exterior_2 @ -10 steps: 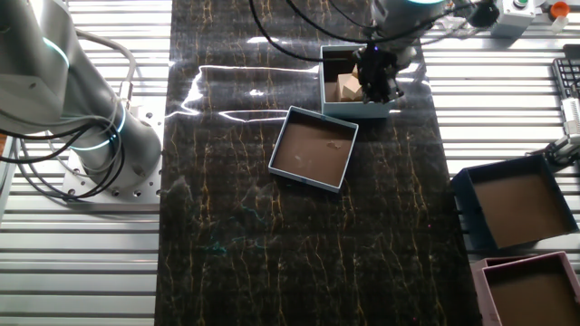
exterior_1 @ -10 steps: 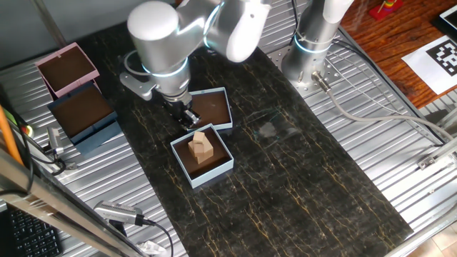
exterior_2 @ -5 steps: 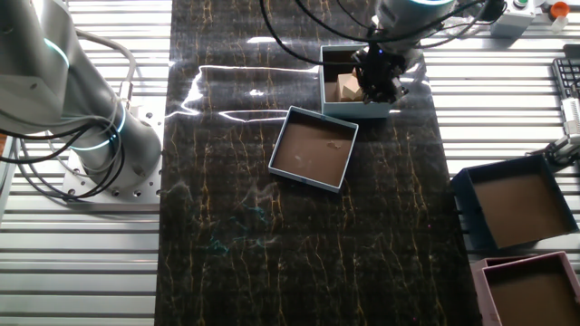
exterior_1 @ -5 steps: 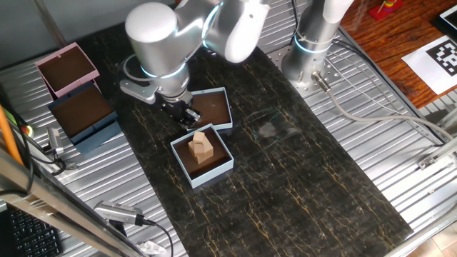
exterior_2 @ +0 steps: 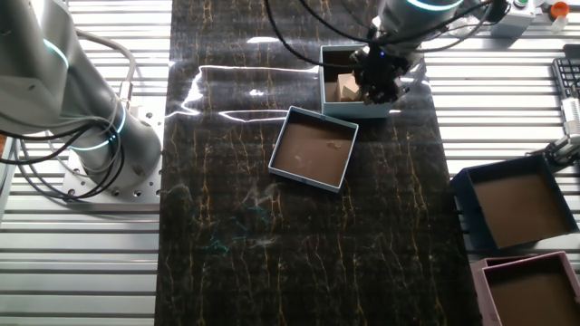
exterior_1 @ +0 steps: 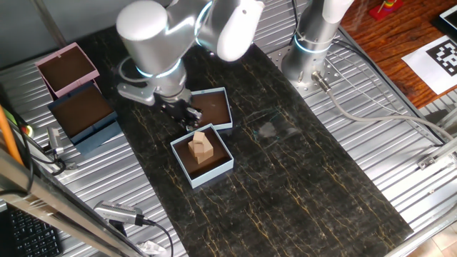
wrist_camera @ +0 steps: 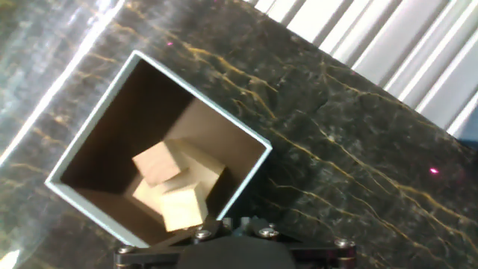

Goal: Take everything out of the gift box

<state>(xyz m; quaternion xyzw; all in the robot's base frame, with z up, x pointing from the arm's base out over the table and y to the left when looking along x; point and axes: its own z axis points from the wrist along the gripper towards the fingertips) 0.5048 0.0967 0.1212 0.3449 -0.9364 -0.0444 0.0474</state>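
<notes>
The gift box [exterior_1: 214,171] is a small pale blue square box with a brown inside, standing on the dark mat. A few tan wooden blocks [exterior_1: 201,146] lie piled in it. My gripper [exterior_1: 184,114] hangs just behind the box's rim, between it and the shallower pale blue tray [exterior_1: 213,108]. In the other fixed view the gripper [exterior_2: 376,80] overlaps the right side of the gift box [exterior_2: 358,110], beside the blocks [exterior_2: 346,86]. The hand view looks down into the gift box [wrist_camera: 198,99] at the blocks [wrist_camera: 175,187]. Only the gripper's base [wrist_camera: 224,224] shows there, so the jaws are unclear.
A dark blue box [exterior_1: 84,114] and a pink box [exterior_1: 68,68] stand at the left on the ribbed metal top. The tray [exterior_2: 313,148] lies beside the gift box. My own arm's base [exterior_1: 310,50] stands at the back.
The arm's upper body has swung a little to the left. The gripper has shifted slightly but stays over the box's rim. The blocks have not moved.
</notes>
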